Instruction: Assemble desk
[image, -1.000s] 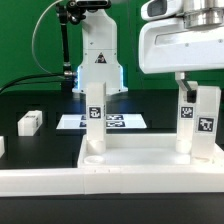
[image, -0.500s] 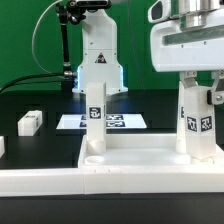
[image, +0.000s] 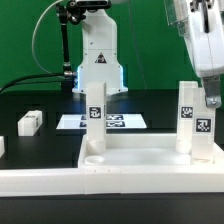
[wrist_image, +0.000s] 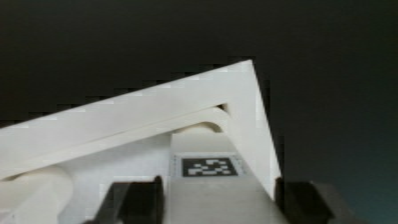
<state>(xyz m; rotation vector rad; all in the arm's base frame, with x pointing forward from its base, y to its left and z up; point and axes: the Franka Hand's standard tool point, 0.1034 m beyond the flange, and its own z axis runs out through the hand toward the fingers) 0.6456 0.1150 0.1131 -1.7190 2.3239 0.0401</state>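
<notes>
The white desk panel (image: 150, 165) lies flat with its rim up. One tagged white leg (image: 95, 120) stands upright in a socket on the exterior view's left. Two more tagged legs (image: 187, 118) (image: 206, 128) stand upright on the exterior view's right. My gripper (image: 211, 97) is high at the right edge, its fingers by the top of the rightmost leg. In the wrist view the two dark fingers (wrist_image: 134, 200) stand apart on either side of that leg (wrist_image: 214, 170), above the panel corner (wrist_image: 214, 95). The gripper (wrist_image: 217, 203) is closed on that leg.
A long white rail (image: 40, 182) lies along the front on the exterior view's left. A loose white leg (image: 30, 122) and another white piece (image: 2, 145) lie on the black table further left. The marker board (image: 125, 122) lies behind the panel, before the robot base (image: 97, 62).
The gripper has kept its height, moved slightly sideways and closed on the rightmost leg. The rightmost leg has turned in place; the other legs and the panel have stayed where they were.
</notes>
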